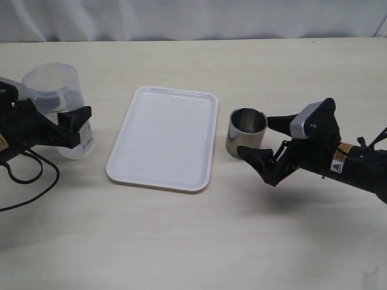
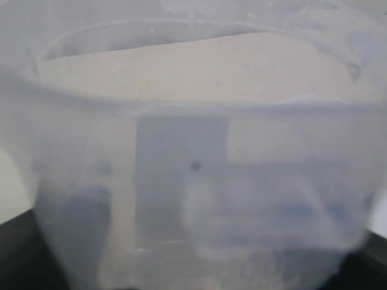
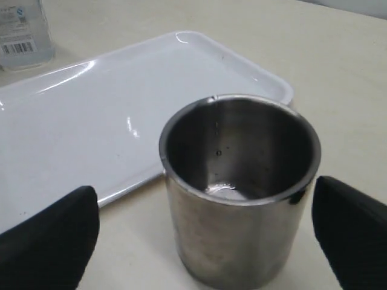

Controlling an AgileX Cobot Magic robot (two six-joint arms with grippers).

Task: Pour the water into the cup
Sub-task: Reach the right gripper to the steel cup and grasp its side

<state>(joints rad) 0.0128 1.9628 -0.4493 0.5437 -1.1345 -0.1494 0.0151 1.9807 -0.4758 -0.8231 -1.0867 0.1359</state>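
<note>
The steel cup point(image 1: 247, 132) stands upright on the table, just right of the white tray. My right gripper point(image 1: 257, 138) is open, one black finger on each side of the cup point(image 3: 240, 181) with gaps to its wall. A faint wet glint point(image 3: 227, 192) shows on the cup's dark bottom. At the left, my left gripper point(image 1: 60, 112) is shut on a translucent plastic beaker point(image 1: 55, 90), which fills the left wrist view point(image 2: 193, 151). I cannot make out water in the beaker.
A white rectangular tray point(image 1: 163, 136) lies flat between the beaker and the cup, its corner close to the cup point(image 3: 272, 84). A black cable point(image 1: 30, 175) loops on the table under the left arm. Pale tabletop runs to the near edge.
</note>
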